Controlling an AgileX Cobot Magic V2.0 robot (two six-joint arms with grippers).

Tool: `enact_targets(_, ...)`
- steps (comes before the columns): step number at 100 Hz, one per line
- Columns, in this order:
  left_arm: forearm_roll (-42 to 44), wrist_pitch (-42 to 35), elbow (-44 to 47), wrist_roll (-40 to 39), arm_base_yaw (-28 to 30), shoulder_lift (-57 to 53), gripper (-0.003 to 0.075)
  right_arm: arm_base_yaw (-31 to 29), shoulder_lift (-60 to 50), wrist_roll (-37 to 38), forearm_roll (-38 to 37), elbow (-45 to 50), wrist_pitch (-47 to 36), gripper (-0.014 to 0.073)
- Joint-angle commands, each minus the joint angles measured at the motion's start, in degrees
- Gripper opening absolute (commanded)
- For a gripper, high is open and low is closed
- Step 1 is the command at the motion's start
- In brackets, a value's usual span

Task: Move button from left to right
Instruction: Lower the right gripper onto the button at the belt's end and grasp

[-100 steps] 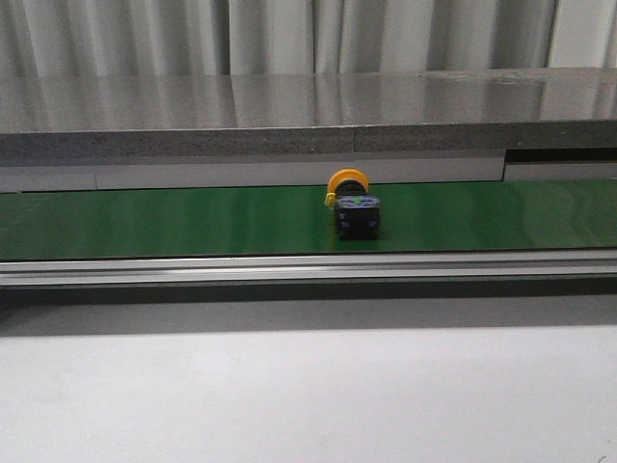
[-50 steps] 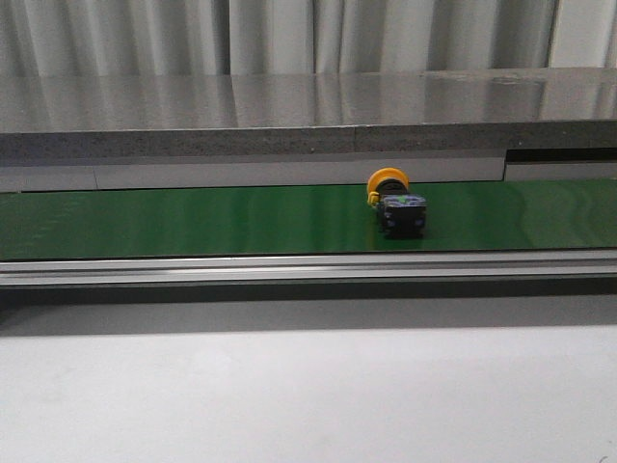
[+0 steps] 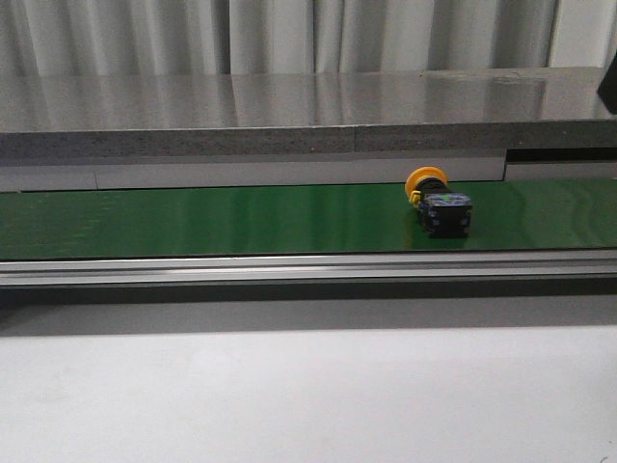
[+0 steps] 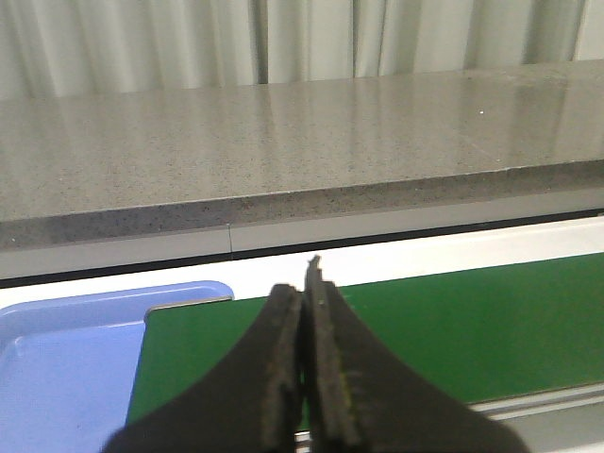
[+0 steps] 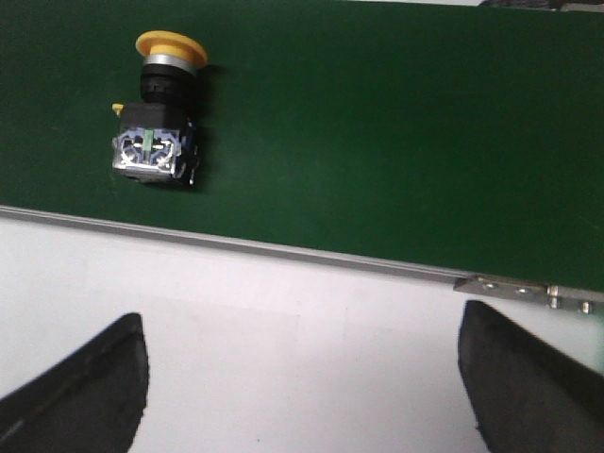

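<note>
Right hand (image 5: 302, 387) (fingers spread) to the right of button (image 5: 159, 118).

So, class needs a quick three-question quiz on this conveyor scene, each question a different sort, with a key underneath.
1. True or false: the button lies on its side on the green belt.
2. Multiple choice: the left gripper is (A) wide open, (B) shut and empty, (C) shut on the button.
3. Fill in: in the left wrist view, the tray at the belt's end is coloured ____.

Key
1. True; its yellow cap points away from the camera.
2. B.
3. Blue.
</note>
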Motion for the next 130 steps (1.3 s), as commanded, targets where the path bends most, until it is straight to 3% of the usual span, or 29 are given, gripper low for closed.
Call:
enact_targets(1,-0.41,-4.11,-1.67,-0.13,-0.44,0.46,-0.002,0.34,2.83,-2.07,0.81,-3.94,-3.21,0.0654)
enact_targets(56,-0.41,-4.11,-1.67,-0.13,-0.44,0.46,-0.002,3.52,20.26,-5.91,0.8,-14.08,-4.7,0.0654)
enact_targets(107,-0.41,-4.11,-1.67,-0.13,-0.44,0.46,-0.002,3.52,28.03,-7.12,-0.37,-14.29,-6.94,0.0654)
enact_targets(118,-0.41,-4.11,-1.67,-0.13,-0.44,0.46,-0.002,3.52,28.72,-7.12,-0.51,-14.29,-7.57,0.0575)
enact_targets(130,-0.41,-4.11,-1.67,-0.13,-0.44,0.46,-0.002,3.52,29.06,-7.12,-0.51,-14.29,-7.58,0.0389)
